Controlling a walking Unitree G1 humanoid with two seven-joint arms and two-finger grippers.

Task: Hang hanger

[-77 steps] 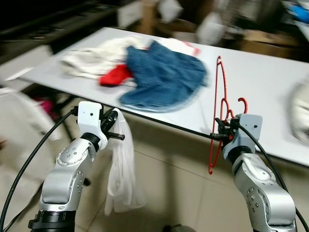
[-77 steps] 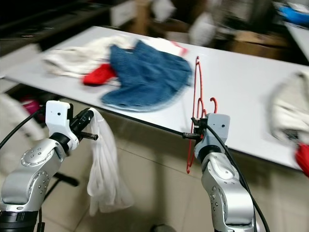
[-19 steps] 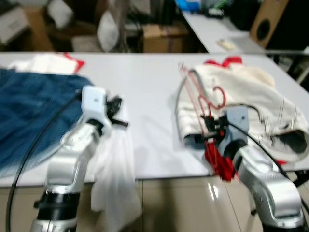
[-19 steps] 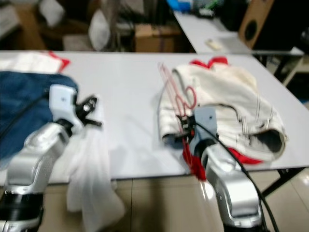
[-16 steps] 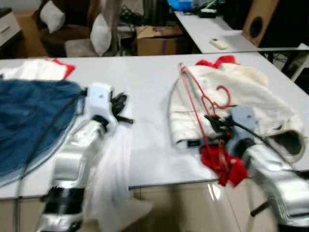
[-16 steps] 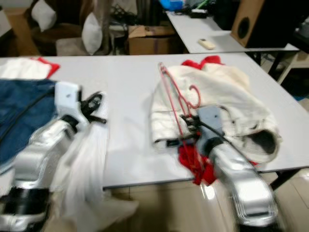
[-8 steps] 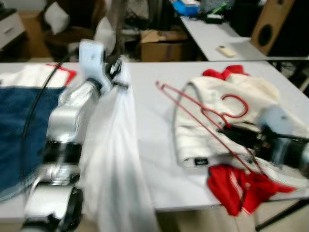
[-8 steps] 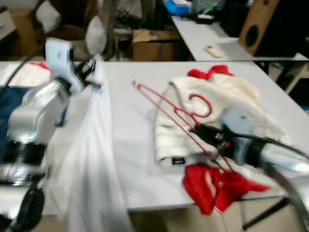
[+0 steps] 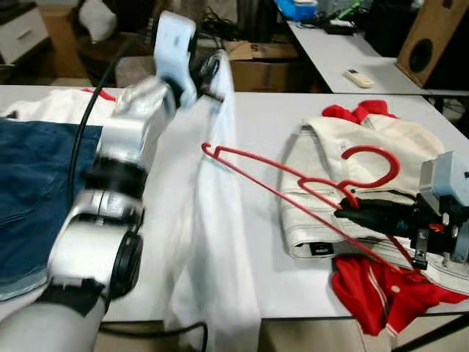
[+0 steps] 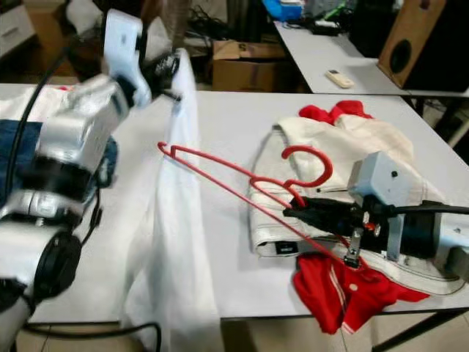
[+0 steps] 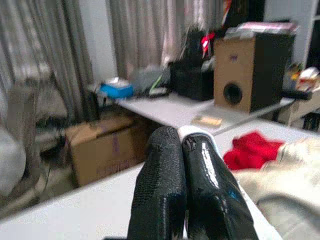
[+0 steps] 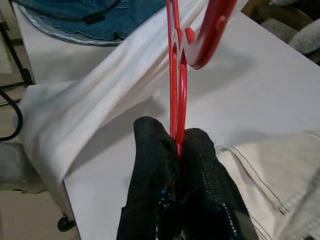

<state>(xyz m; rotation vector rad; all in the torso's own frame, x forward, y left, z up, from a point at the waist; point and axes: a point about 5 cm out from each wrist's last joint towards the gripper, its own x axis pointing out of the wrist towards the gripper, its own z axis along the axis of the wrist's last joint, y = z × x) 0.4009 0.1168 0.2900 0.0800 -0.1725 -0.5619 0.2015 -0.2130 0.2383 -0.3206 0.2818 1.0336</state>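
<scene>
My right gripper (image 10: pixel 293 212) is shut on a red wire hanger (image 9: pixel 293 180), gripping it just below the hook (image 12: pixel 176 70). The hanger lies nearly flat above the white table (image 9: pixel 256 132), and its far end reaches leftwards to a white garment (image 9: pixel 212 242). That garment hangs from my raised left gripper (image 9: pixel 211 73), which is shut on its top edge (image 11: pixel 192 131). The cloth drapes past the table's front edge. The hanger's tip touches the garment's side; whether it is inside the cloth is unclear.
A pair of cream trousers (image 9: pixel 352 183) and a red cloth (image 9: pixel 381 293) lie on the table under my right arm. Blue denim (image 9: pixel 29 191) covers the left part. Behind stand a cardboard box (image 9: pixel 264 66), a second table (image 9: pixel 344 51) and a speaker (image 9: pixel 432 37).
The left gripper has lifted the white garment higher and nearer the table's middle. The right gripper has swung the hanger left, so its far end now meets the garment.
</scene>
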